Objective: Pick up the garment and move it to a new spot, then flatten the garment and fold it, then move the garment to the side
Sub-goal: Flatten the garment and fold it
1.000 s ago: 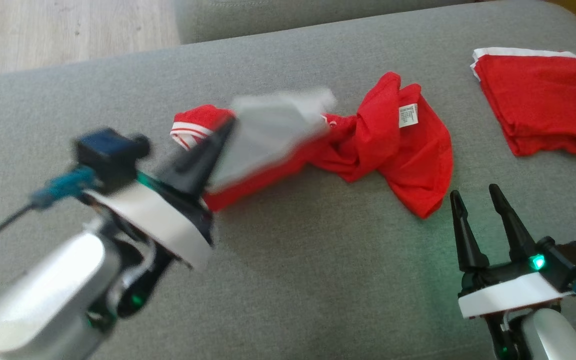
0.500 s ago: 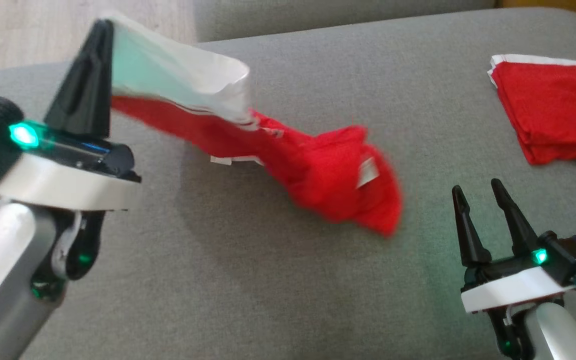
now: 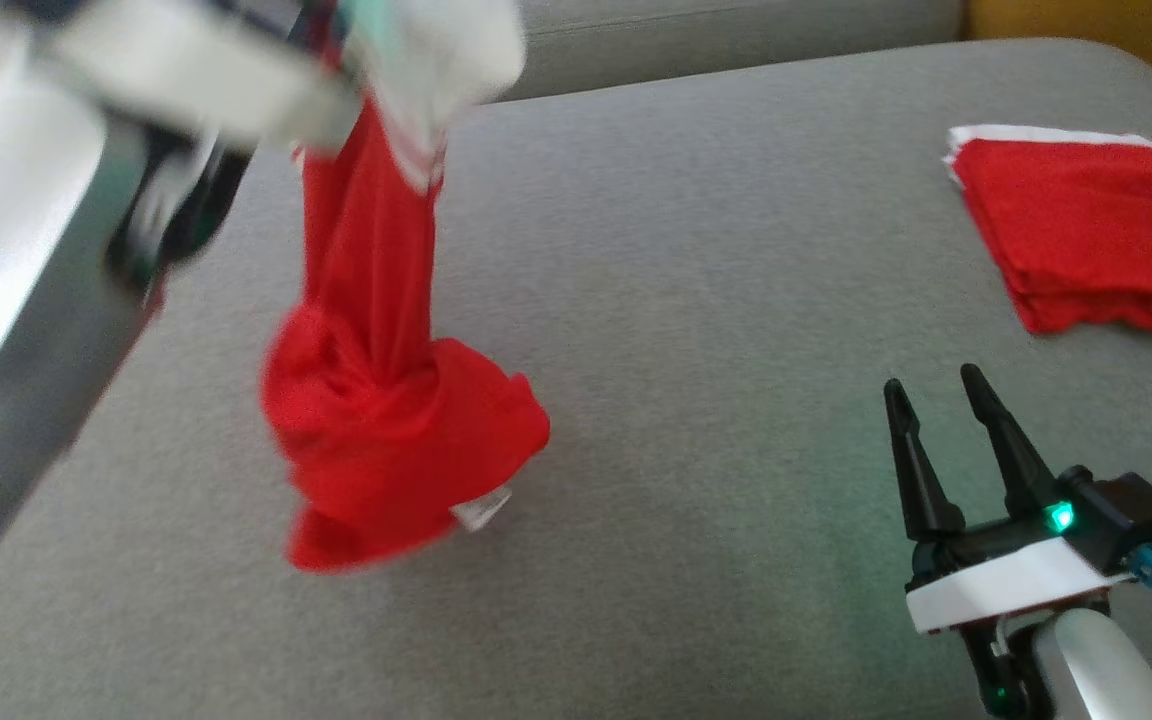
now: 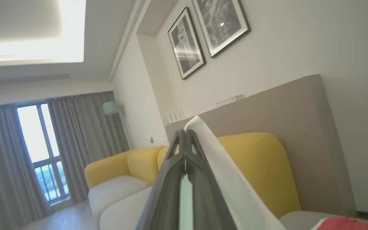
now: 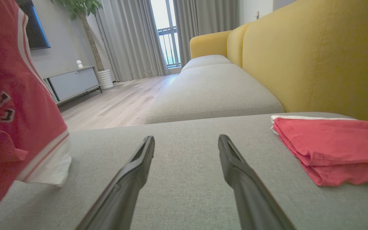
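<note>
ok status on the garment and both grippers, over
Left gripper shut on garment by its white edge, held high. Right gripper open, empty. Garment hangs bunched, lower end at the cushion. Folded red pile far right, clear of it.

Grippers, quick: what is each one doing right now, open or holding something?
Left gripper: shut on the white edge of the red jersey, which hangs from it.
Right gripper: open, holding nothing.
</note>
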